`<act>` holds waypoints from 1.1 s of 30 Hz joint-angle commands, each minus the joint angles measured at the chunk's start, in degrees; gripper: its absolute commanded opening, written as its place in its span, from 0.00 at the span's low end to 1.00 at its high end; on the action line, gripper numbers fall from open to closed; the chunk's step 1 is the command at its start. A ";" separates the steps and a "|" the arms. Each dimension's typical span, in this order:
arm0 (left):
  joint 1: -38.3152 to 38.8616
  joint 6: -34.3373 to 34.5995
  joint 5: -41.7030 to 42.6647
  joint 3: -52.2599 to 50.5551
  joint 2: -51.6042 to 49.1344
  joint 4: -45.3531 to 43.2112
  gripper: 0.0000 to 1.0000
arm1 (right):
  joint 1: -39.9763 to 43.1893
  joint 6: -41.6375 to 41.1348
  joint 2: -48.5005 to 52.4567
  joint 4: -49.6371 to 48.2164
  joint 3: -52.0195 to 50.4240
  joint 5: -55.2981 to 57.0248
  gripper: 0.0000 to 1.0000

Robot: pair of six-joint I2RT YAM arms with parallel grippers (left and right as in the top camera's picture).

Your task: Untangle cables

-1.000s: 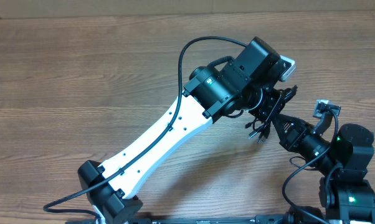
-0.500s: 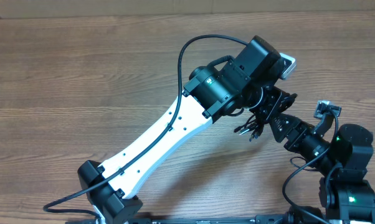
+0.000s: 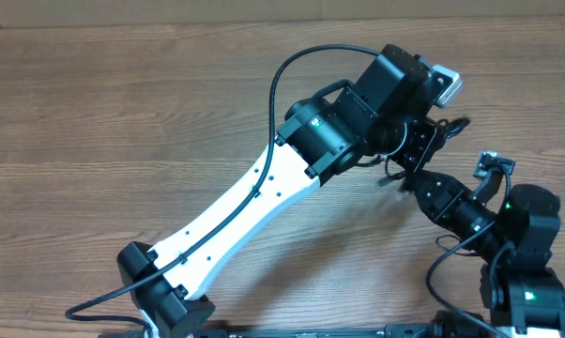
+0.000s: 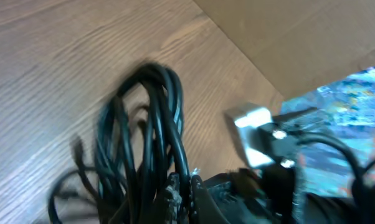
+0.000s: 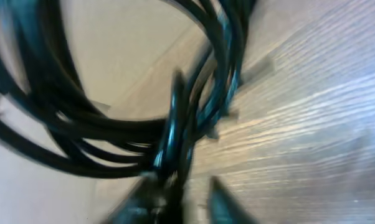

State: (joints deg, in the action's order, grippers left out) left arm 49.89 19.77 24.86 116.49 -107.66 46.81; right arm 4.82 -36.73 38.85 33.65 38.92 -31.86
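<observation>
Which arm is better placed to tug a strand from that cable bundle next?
Probably right. The left gripper is shut on the cables, anchoring the bundle. The right gripper sits right among the loops, though blur hides whether it grips anything.

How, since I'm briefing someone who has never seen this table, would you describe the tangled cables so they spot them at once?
On the brown wooden table, follow the long white-and-black left arm to its tip. There its fingers pinch a coil of thin glossy black cords with loose ends. They are much thinner than the thick black cable arching over that arm.
</observation>
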 commanded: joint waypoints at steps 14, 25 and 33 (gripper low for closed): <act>-2.73 -0.48 2.05 0.46 0.20 4.11 0.04 | -0.20 1.16 3.87 0.74 0.79 1.84 0.04; -7.02 -0.48 -4.46 0.46 0.17 18.53 0.52 | -0.20 1.16 3.87 0.48 0.79 1.33 0.04; -5.70 -4.15 -4.28 0.24 0.11 24.72 0.93 | -0.20 1.16 3.87 -1.70 0.79 -3.04 0.04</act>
State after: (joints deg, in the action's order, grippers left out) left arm 43.13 18.74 20.78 116.51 -107.66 70.32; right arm 4.84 -36.23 43.20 33.41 38.92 -31.94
